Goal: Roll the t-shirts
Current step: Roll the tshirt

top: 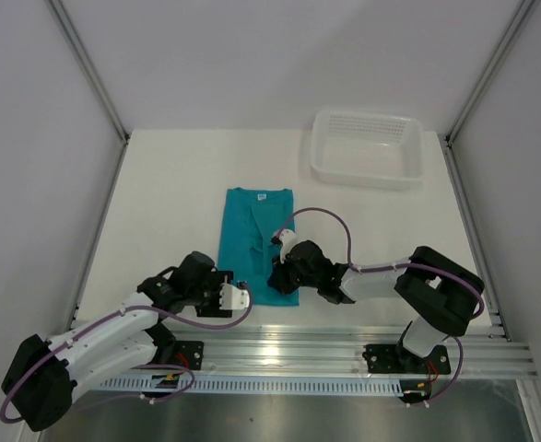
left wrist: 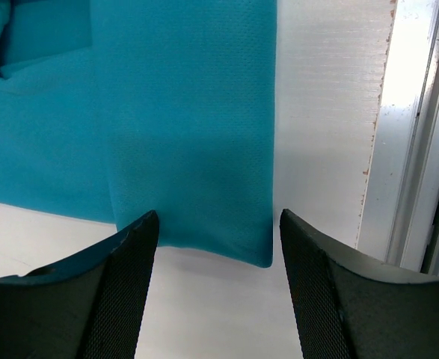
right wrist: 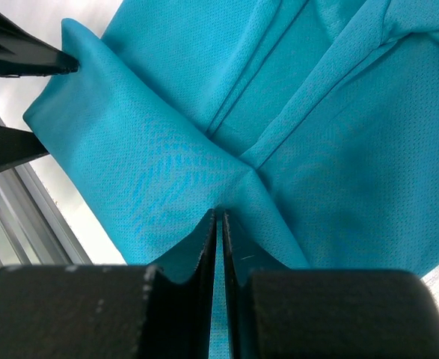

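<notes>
The teal t-shirt (top: 256, 230) lies folded into a long narrow strip on the white table, its white neck label at the far end. My right gripper (top: 276, 276) is at the strip's near right part. In the right wrist view the right gripper (right wrist: 220, 213) is shut on a raised pinch of the t-shirt (right wrist: 316, 149). My left gripper (top: 239, 296) sits at the near left corner. In the left wrist view the left gripper (left wrist: 218, 217) is open, its fingers either side of the hem of the t-shirt (left wrist: 189, 134), gripping nothing.
A white plastic basket (top: 362, 175) stands at the far right of the table. The aluminium rail (top: 344, 350) runs along the near edge, close to the hem, and the rail (left wrist: 421, 149) also shows in the left wrist view. The left arm's black fingers (right wrist: 25, 60) enter the right wrist view.
</notes>
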